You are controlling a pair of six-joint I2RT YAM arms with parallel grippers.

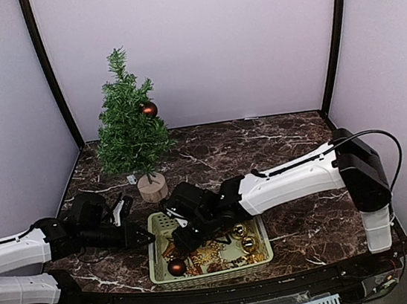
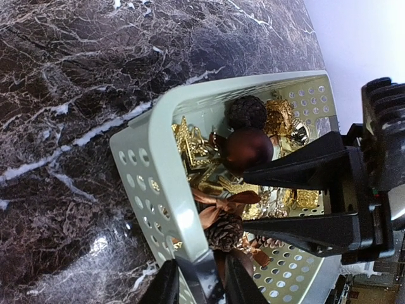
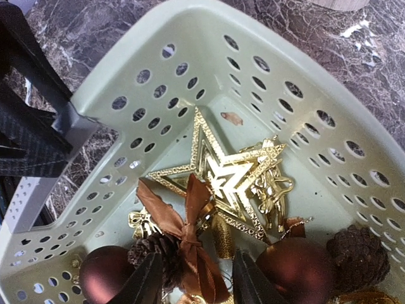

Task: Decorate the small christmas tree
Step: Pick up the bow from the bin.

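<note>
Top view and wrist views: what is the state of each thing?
small christmas tree: upright, one brown ball hung on it.
basket: flat on the table, partly filled.
left gripper: jaws astride the basket wall, grip unclear.
right gripper: jaws open astride the brown ribbon bow.

The bench point(image 1: 277, 142) is dark brown marble, veined white. The walls point(image 1: 197, 48) are lilac. The tree point(image 1: 129, 132) is deep green, its stump point(image 1: 153, 187) pale wood, with one glossy red-brown bauble point(image 1: 149, 109). The basket point(image 1: 219, 273) is pale sage green, dotted with round holes. Inside: a gold star point(image 3: 221, 174), brown satin bow point(image 3: 186, 221), dark brown pinecones point(image 3: 357, 256), matte maroon balls point(image 3: 104, 275).
</note>
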